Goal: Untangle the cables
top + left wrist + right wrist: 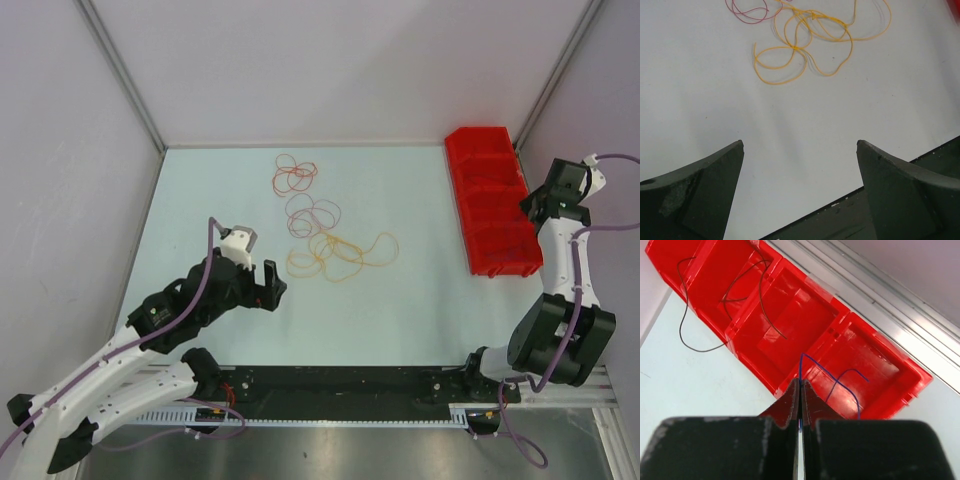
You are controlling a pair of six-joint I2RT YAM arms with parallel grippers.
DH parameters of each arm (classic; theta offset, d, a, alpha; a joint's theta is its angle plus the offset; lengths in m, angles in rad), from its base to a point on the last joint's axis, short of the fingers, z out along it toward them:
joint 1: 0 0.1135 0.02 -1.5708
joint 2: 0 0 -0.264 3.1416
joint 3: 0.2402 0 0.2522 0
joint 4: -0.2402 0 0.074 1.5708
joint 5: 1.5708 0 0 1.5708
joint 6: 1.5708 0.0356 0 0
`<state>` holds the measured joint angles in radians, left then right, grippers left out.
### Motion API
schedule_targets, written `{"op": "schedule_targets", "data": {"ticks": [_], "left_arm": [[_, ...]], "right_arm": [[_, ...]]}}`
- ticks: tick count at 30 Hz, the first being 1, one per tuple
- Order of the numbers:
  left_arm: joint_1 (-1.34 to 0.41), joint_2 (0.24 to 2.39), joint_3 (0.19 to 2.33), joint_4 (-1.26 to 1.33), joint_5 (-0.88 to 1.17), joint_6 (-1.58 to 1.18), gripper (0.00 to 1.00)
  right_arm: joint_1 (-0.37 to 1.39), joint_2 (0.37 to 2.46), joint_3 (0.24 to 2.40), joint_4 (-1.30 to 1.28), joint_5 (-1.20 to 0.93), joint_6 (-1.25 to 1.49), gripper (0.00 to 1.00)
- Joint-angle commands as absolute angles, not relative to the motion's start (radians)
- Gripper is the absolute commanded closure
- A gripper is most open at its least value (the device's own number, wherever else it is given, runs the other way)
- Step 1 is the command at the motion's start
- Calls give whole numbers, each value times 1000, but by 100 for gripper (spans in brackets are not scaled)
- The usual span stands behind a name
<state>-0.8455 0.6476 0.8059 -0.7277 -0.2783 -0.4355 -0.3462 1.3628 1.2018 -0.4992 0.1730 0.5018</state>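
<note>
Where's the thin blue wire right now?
In the right wrist view, the blue wire is pinched in the shut right gripper, trailing over an end compartment of the red bin on the robot's right.

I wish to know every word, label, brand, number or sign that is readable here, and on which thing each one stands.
No text can be read in any view.
The red bin: plain plastic, no label.
The left hand and right hand: black, unmarked.
The cables, the blue cable pinched in the right hand, the table: no print.
The black rail: a few tiny marks, too small to read.
</note>
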Motion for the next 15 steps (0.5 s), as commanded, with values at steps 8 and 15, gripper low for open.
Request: {"op": "schedule_targets", "data": {"ticks": [8, 15], "left_arm": [[-844, 638, 805, -721, -307, -439, 0], [-842, 637, 805, -723, -308, -439, 0]], "right_arm": [[-357, 1433, 1108, -345, 176, 569, 100], [-377, 1439, 1037, -348, 184, 577, 100]]}}
